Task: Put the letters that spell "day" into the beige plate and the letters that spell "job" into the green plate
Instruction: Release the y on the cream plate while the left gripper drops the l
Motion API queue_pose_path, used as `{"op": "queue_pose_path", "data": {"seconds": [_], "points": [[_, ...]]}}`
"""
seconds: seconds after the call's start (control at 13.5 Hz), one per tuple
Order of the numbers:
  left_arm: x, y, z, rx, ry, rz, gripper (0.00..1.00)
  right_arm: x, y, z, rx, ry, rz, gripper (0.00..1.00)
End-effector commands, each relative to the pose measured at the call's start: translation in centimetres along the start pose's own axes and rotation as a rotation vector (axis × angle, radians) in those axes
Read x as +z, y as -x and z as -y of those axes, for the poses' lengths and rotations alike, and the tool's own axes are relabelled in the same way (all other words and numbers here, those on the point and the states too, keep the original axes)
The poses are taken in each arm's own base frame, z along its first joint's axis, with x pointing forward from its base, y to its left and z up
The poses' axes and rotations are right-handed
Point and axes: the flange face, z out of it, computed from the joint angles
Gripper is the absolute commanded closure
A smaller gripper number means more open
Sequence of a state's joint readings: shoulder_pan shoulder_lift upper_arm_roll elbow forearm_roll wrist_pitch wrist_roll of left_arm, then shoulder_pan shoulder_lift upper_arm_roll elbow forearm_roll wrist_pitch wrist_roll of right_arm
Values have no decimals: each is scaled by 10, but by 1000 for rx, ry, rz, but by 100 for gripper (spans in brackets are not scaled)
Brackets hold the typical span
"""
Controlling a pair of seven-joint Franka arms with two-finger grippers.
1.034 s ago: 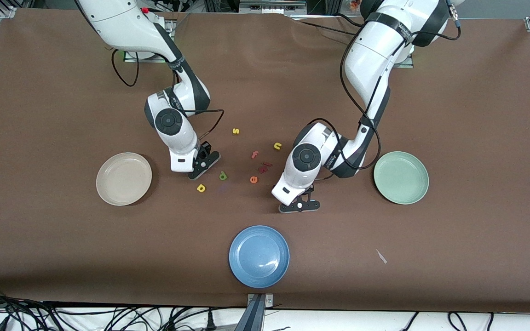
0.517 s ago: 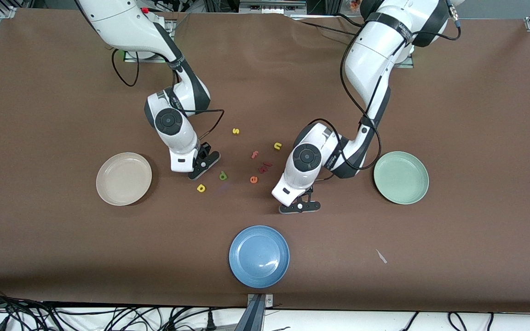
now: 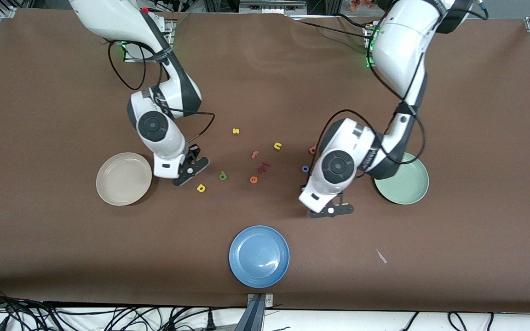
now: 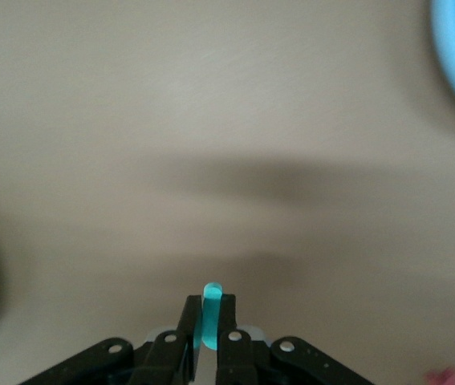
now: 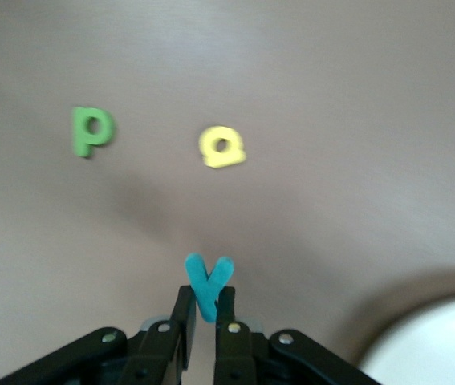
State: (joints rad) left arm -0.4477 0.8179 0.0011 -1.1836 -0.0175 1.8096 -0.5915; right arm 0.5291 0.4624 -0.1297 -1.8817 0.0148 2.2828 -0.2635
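Observation:
My right gripper (image 5: 205, 303) is shut on the teal y (image 5: 209, 279) and hangs over the table (image 3: 190, 172) between the beige plate (image 3: 123, 178) and the yellow a (image 3: 201, 187). The green d (image 3: 222, 175) lies beside the a. My left gripper (image 4: 209, 311) is shut on a teal letter, the j (image 4: 212, 292), seen edge-on. It hangs over bare table (image 3: 331, 211) next to the green plate (image 3: 407, 195). The blue o (image 3: 305, 169) and the red b (image 3: 312, 149) lie on the table by the left arm's wrist.
A blue plate (image 3: 259, 256) sits nearest the front camera. Loose letters lie mid-table: yellow s (image 3: 235, 131), yellow n (image 3: 277, 146), pink f (image 3: 255, 154), orange e (image 3: 253, 179) and a dark red piece (image 3: 264, 166). A scrap (image 3: 381, 256) lies near the front edge.
Both grippers finished closing on their teal letters. The right one moved toward the beige plate, the left one toward the green plate, uncovering the blue o and red b.

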Motion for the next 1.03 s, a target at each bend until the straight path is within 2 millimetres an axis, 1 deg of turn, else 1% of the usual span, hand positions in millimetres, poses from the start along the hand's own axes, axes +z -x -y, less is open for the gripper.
{"op": "queue_pose_path", "data": {"seconds": [0.0, 0.07, 0.15, 0.22, 0.3, 0.37, 0.44, 0.59, 0.66, 0.74, 0.81, 0.89, 0.96], "points": [[-11, -2, 47, 35, -68, 53, 100, -20, 22, -38, 79, 2, 27, 100], [-11, -6, 69, 104, -56, 77, 100, -20, 31, -58, 111, 11, 32, 100], [-10, -7, 93, 152, -55, 100, 100, -21, 39, -77, 143, 21, 38, 100], [-7, -10, 125, 163, -56, 117, 100, -20, 46, -92, 168, 29, 44, 100], [-5, -9, 144, 180, -57, 132, 100, -15, 52, -105, 191, 34, 53, 100], [-3, -8, 162, 188, -52, 140, 100, -8, 60, -123, 219, 35, 60, 100], [3, -6, 182, 185, -42, 137, 100, 2, 68, -141, 245, 34, 69, 100], [35, -5, 229, 238, -9, 127, 100, 18, 77, -162, 278, 44, 67, 100], [47, -8, 253, 260, 6, 119, 100, 25, 78, -165, 294, 42, 71, 51], [59, -8, 266, 273, 14, 116, 100, 26, 78, -163, 319, 24, 64, 1], [74, -4, 267, 279, 14, 117, 100, 24, 75, -159, 338, -4, 54, 0], [96, 1, 269, 280, 15, 114, 100, 20, 71, -155, 352, -17, 41, 0], [107, 2, 270, 279, 18, 89, 100, 17, 66, -148, 366, -19, 35, 0]]}}
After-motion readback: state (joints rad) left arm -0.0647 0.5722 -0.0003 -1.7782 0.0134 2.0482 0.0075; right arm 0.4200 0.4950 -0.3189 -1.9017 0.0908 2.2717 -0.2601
